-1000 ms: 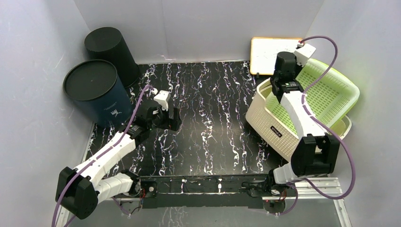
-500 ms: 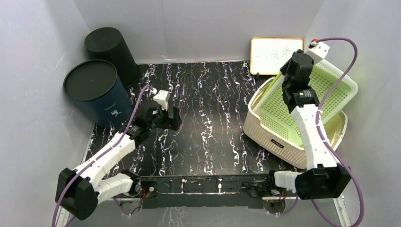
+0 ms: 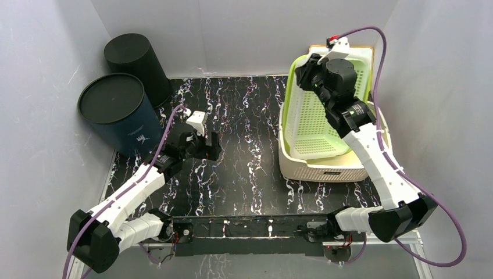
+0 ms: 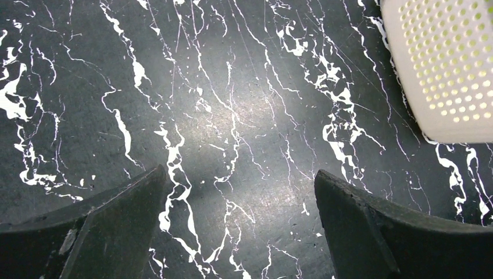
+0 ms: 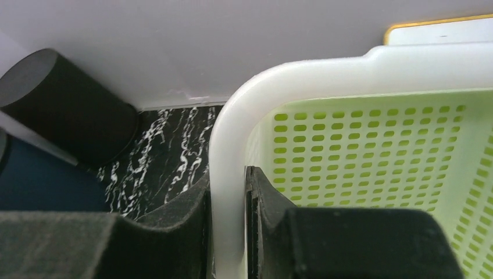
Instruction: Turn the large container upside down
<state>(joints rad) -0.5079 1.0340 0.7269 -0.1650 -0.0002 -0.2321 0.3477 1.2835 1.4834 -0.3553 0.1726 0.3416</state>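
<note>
The large container (image 3: 320, 116) is a set of nested perforated baskets, cream-white outside and lime green inside. It sits on the right of the table, its opening facing up. My right gripper (image 3: 305, 72) is shut on its upper left rim. In the right wrist view the white rim of the container (image 5: 360, 133) is pinched between the two black fingers of that gripper (image 5: 228, 174). My left gripper (image 3: 212, 148) hangs open over the marbled table at centre left, far from the baskets. Its wrist view shows the gripper (image 4: 239, 171) with nothing in it and a corner of the container (image 4: 447, 70) at top right.
A black cylinder (image 3: 136, 61) and a navy cylinder with a black lid (image 3: 119, 113) stand in the back left corner. A yellow-framed whiteboard (image 3: 363, 48) leans on the back wall behind the baskets. Grey walls close in on three sides.
My right arm has swung up and to the left with a basket's rim in its grip. The baskets have gone from lying tilted to the right to sitting with their openings up. My left arm has stayed put.
</note>
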